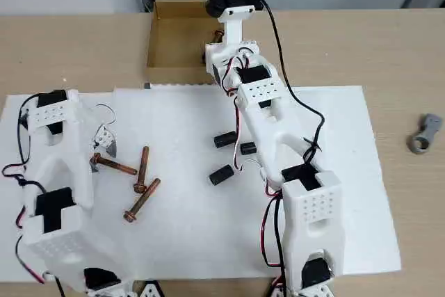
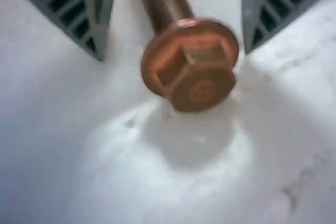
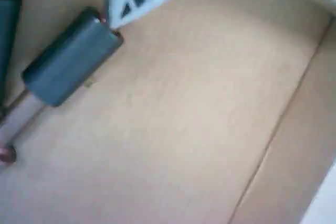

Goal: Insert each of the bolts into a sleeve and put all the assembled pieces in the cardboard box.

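While one bolt [image 2: 189,64] is straddled on the left, a sleeved bolt [image 3: 68,59] is over in the cardboard box [image 1: 167,43]

Since the left wrist view is right on top of it, the left gripper [image 2: 173,48] is easily seen spread wide, with a ribbed finger [image 2: 68,9] parked either side of the copper hex head and neither seen touching it; that bolt is laid on the white foam sheet [image 1: 181,234], closest to the left arm; a second bolt [image 1: 142,168] and a third bolt [image 1: 142,199] are laid just beside it; three black sleeves [image 1: 221,174] are scattered mid-sheet, right by the right arm, one partly tucked under it; the right gripper [image 1: 218,38] is lowered into the box, but whether it's spread or pinched shut can't be told; the sleeved bolt is seen low over the box floor, a bit of shaft poking out of one end; a grey part [image 1: 424,133] is left on the bare table [image 1: 389,39], well apart from everything.
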`<control>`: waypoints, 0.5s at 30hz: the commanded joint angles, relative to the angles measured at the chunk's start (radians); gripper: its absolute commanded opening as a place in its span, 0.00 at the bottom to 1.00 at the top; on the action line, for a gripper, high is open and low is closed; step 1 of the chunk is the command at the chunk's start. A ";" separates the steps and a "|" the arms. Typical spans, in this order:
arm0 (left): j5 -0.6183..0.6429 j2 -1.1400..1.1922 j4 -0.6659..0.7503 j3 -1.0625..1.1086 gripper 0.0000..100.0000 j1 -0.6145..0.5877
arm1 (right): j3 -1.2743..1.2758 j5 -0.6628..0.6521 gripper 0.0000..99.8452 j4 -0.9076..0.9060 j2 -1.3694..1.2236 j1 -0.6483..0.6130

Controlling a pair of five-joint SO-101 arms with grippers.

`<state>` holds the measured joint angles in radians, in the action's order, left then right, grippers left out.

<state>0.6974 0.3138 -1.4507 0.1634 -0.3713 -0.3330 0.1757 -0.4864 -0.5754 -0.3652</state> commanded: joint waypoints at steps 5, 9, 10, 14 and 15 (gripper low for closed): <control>0.006 0.167 -0.037 -0.093 0.16 -0.005 | -0.046 0.012 0.16 -0.002 0.077 -0.008; -0.011 0.190 -0.063 -0.128 0.10 -0.005 | -0.046 0.012 0.16 -0.002 0.079 -0.008; -0.038 0.190 -0.060 -0.136 0.08 -0.005 | -0.046 0.012 0.16 -0.002 0.081 -0.008; -0.104 0.190 -0.097 -0.194 0.00 -0.005 | -0.046 0.012 0.16 -0.002 0.084 -0.008; -0.104 0.190 -0.106 -0.208 0.01 -0.005 | -0.046 0.012 0.16 -0.002 0.084 -0.008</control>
<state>0.6176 0.4641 -1.5244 -0.0253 -0.3606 -0.3330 0.1757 -0.4864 -0.5754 -0.3652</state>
